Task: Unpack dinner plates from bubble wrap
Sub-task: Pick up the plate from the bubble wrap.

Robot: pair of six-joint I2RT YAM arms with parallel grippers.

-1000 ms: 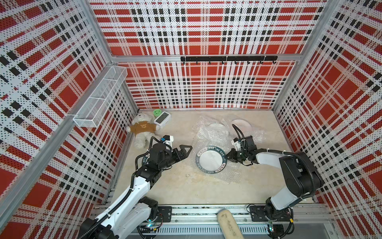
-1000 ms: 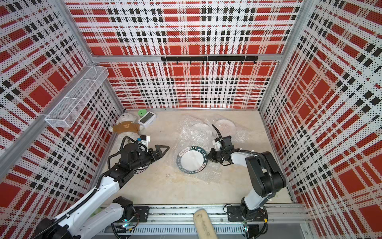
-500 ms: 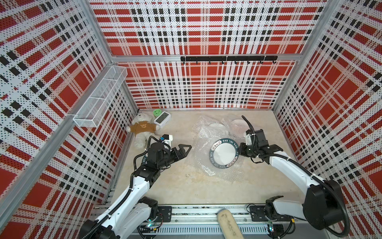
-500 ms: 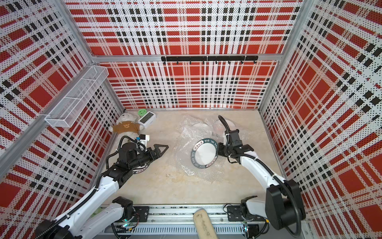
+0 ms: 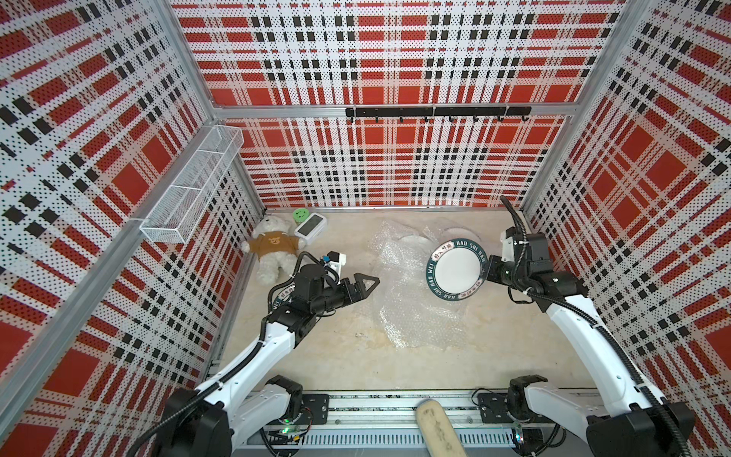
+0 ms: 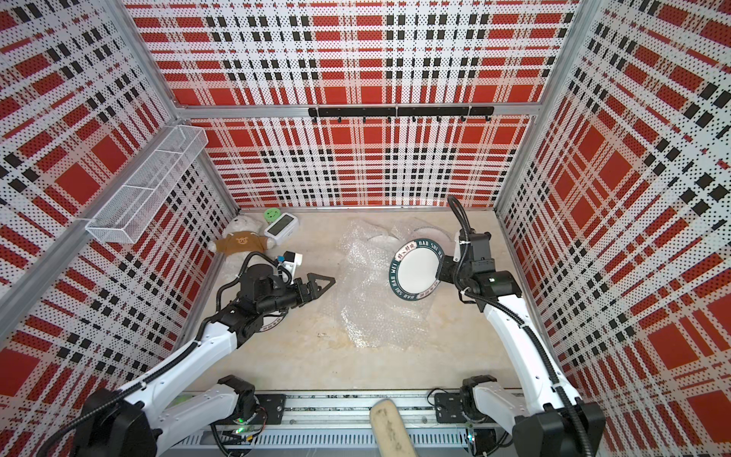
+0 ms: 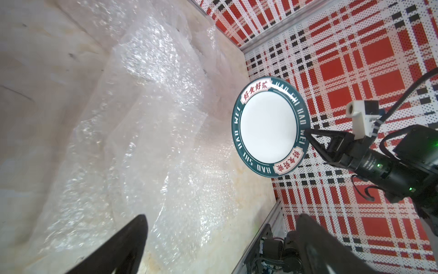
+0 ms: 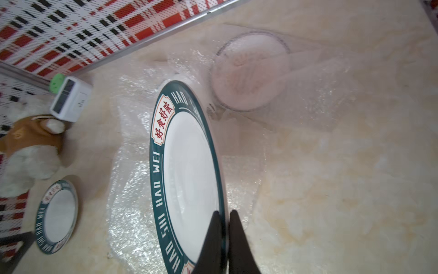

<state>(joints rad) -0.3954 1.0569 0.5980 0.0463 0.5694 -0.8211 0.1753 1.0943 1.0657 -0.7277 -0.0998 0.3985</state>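
right gripper [image 8: 224, 213] pinches the lettered plate [image 5: 455, 271] by its rim, clear of the bubble wrap [image 5: 399, 300] — left gripper [image 5: 364, 283] gapes empty; twin plate [image 8: 57, 213] already out, two wrapped plates [image 8: 248, 71] left.

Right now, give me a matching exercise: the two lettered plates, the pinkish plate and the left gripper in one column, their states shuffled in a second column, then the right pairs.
Column one
1. lifted lettered plate
2. other lettered plate
3. pinkish plate
4. left gripper

Column two
A. open, holding nothing
B. covered by bubble wrap
C. lying bare on the table near the teddy bear
D. pinched at the rim by the right gripper

Pairs: 1-D, 2-C, 3-B, 4-A.
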